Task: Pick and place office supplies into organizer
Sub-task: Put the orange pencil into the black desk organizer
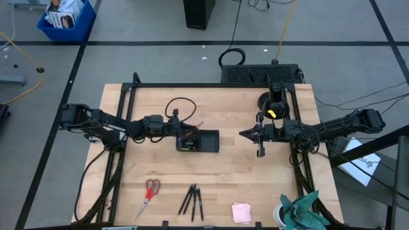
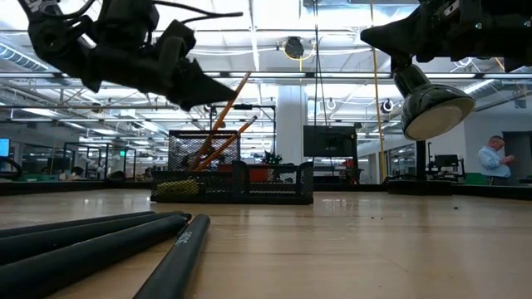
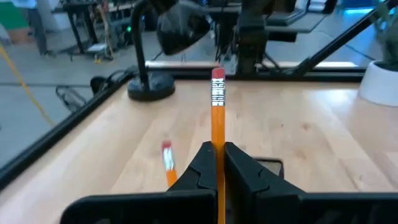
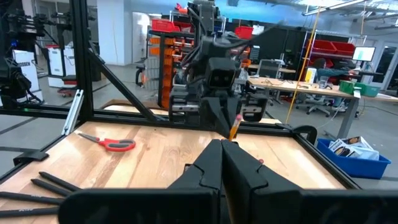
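One orange pencil (image 3: 217,134) is pinched in the left gripper (image 3: 217,163) directly above the organizer (image 1: 203,141) at table centre, its long axis sloping downward; farther off, the right gripper (image 1: 244,134) waits, fingers pressed together.

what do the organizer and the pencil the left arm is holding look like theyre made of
Organizer: looks like black wire mesh, probably metal; the low view shows through its grid walls. Pencil held by the left gripper: orange-painted, likely wood, with a ribbed silver ferrule and a pinkish-red eraser.
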Available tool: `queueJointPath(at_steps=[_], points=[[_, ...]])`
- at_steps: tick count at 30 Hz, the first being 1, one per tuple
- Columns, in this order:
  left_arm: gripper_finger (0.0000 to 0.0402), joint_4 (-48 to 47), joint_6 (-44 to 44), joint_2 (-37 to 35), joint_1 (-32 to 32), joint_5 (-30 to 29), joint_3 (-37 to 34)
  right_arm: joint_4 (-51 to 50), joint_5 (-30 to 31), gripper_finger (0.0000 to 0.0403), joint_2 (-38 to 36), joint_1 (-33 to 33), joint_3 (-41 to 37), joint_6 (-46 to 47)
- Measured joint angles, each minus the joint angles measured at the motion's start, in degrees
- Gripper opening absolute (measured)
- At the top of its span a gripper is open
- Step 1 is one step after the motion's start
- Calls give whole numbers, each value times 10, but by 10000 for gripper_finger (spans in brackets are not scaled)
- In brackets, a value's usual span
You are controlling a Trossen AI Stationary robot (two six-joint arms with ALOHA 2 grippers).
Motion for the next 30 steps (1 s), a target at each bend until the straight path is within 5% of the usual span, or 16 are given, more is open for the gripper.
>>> queueJointPath(at_steps=[24, 30], points=[[5, -64, -18, 8, 0, -12, -1, 15, 0, 0, 0, 0, 0, -2], [32, -64, -27, 18, 0, -13, -1, 15, 0, 0, 0, 0, 0, -2]])
